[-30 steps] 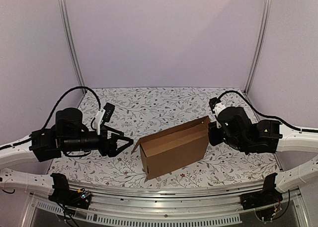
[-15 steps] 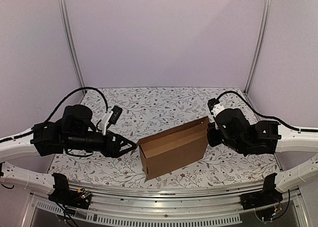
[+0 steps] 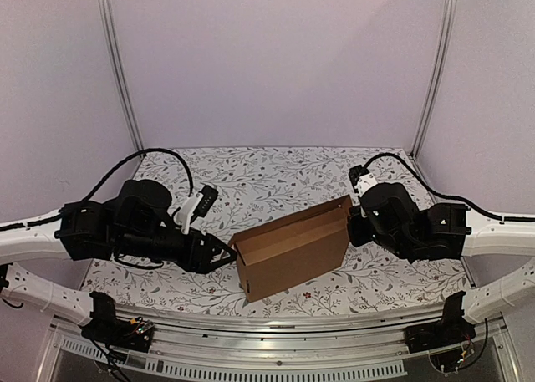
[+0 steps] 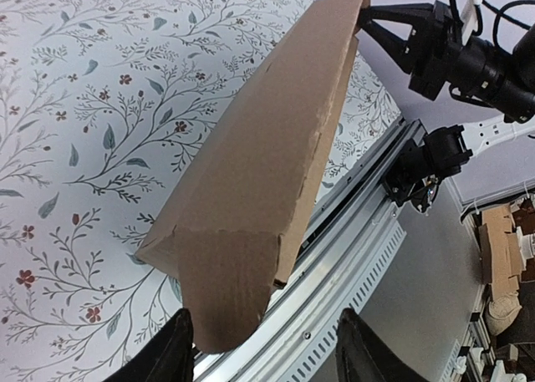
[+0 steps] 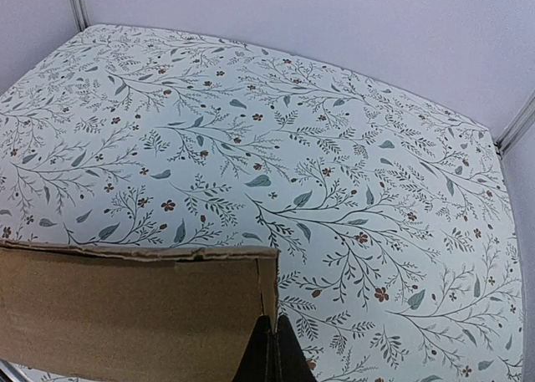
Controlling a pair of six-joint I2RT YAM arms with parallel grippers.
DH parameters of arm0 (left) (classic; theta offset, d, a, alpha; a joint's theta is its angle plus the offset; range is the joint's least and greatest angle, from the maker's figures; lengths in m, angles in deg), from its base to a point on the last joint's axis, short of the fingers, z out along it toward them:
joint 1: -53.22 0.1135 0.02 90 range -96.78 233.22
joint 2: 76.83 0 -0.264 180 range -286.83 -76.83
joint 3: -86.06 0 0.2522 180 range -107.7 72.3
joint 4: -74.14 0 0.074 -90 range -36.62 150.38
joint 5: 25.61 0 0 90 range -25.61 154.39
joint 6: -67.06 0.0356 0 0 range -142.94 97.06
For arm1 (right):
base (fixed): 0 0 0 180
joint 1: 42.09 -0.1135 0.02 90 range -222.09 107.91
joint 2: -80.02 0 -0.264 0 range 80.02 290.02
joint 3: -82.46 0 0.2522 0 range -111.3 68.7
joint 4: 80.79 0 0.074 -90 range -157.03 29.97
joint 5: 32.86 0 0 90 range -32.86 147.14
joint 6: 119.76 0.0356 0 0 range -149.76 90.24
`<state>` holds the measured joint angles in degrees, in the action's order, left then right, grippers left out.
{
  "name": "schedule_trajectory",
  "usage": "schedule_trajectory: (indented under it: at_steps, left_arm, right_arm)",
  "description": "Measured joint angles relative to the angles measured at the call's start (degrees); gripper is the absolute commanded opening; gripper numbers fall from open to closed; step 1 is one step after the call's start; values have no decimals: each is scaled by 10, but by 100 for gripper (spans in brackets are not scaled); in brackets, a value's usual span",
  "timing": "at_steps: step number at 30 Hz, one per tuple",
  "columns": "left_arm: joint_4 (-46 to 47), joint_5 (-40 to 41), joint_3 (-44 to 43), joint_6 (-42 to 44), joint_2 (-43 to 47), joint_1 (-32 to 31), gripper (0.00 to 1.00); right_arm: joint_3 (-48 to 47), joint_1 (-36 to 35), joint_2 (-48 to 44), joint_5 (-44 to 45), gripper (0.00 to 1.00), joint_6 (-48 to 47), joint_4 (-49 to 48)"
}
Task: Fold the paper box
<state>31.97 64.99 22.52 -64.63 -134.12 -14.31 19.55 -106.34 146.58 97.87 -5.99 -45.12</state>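
Left wrist: paper box (image 4: 259, 173) flap inside spread left pincer (image 4: 264, 317)

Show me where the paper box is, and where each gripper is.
paper box (image 3: 292, 247), top external view, middle of its broad front panel.
left gripper (image 3: 226, 252), top external view, between its open fingertips at the box's left end.
right gripper (image 5: 268, 336), right wrist view, fingertips pinched on the box's edge.

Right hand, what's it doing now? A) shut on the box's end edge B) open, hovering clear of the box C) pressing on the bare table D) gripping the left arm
A: in the right wrist view the right hand has its fingers closed together on the cardboard edge of the paper box.
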Motion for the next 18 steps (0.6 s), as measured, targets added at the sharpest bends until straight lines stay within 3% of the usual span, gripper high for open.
schedule_trajectory:
  at_steps: [18]
  left_arm:
    - [3,1,-16,-16,-23,-15,34]
  right_arm:
    - [0,-7,0,5,0,0,0]
